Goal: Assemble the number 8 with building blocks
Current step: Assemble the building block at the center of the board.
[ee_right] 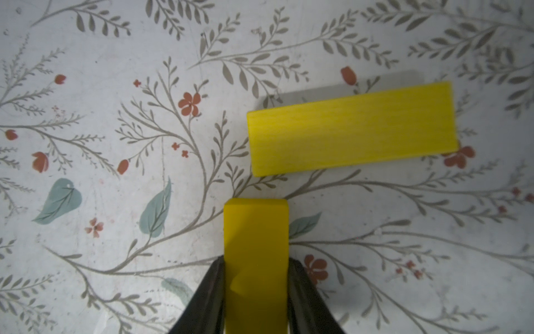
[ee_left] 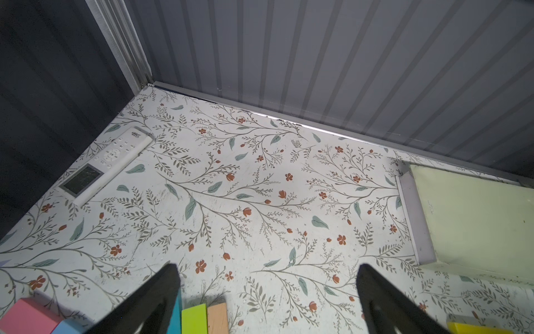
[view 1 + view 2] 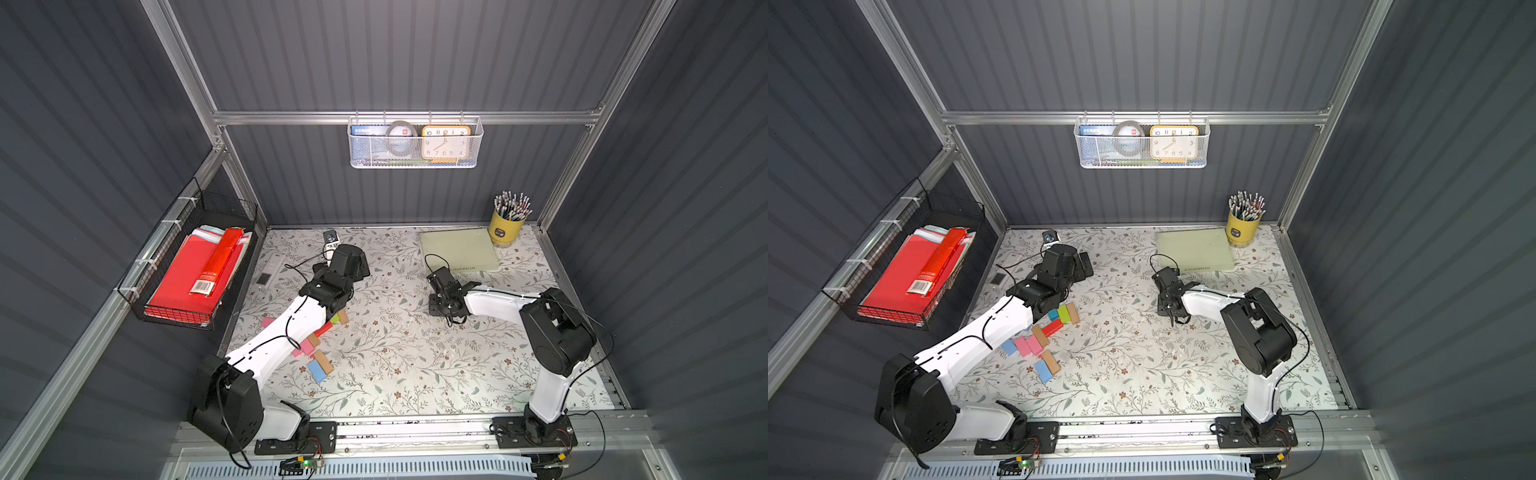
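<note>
Yellow block (image 1: 255,245), floral-patterned table (image 1: 109,199)

Dark grey ribbed walls (image 3: 415,62) in aluminium framing (image 3: 399,117) enclose a floral-patterned tabletop (image 3: 395,365); a mesh basket (image 3: 374,154) hangs behind.

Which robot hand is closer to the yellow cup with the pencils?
Right. The right gripper, holding a yellow block, is in front of the cup, across the pale green book. The left gripper is open, much farther off to the left.

both top views share the whole table (image 3: 395,374) from high above; wrist views face it close up.
</note>
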Controlling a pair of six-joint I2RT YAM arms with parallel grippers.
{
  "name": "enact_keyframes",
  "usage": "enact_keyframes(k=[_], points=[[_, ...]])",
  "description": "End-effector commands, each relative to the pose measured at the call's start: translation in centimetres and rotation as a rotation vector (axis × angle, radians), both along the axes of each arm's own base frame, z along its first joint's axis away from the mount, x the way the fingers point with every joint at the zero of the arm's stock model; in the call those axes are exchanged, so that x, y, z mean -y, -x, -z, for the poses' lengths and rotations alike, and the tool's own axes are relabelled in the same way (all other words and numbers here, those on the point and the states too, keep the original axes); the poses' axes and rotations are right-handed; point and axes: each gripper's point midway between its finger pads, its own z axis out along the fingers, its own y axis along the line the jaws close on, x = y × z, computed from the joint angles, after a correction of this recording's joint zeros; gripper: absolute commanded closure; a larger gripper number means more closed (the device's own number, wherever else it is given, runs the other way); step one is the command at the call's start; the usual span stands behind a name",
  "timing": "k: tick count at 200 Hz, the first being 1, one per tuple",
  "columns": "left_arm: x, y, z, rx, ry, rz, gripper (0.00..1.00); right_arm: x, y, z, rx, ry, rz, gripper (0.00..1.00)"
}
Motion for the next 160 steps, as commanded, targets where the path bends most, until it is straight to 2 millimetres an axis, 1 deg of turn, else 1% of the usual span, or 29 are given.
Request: enact_keyframes(k=[1,55,75,110,116,136,156,160], points=[[-0.1,0.3,0.0,0.003,-0.018,0.009,0.01,0.9,0.5,1.2,-0.031,0.053,-0.005,0.74],[-0.1,0.3,0.2,-0.002,-0.017,0.01,0.01,1.3,0.4,1.4,-0.042,0.037,0.009,0.7],[-0.1,0.3,0.2,-0.003,-0.017,0.01,0.01,1.2,0.3,1.4,-0.043,0.027,0.01,0.62],[-0.1,0.3,0.2,-0.002,-0.018,0.01,0.01,0.9,0.3,1.0,-0.038,0.015,0.001,0.42],[-0.2,0.4,0.1,0.001,-0.017,0.008,0.01,0.9,0.3,0.9,-0.036,0.016,0.001,0.4],[-0.4,0.5,0.1,0.005,-0.017,-0.004,0.01,0.6,0.1,-0.7,-0.02,-0.01,-0.004,0.35],[-1.5,1.0,0.2,0.013,-0.02,-0.06,0.0,0.0,-0.4,-4.0,0.036,-0.06,-0.008,0.31],[-1.9,1.1,0.2,0.012,-0.02,-0.082,0.0,-0.1,-0.5,-5.0,0.057,-0.072,-0.008,0.3]])
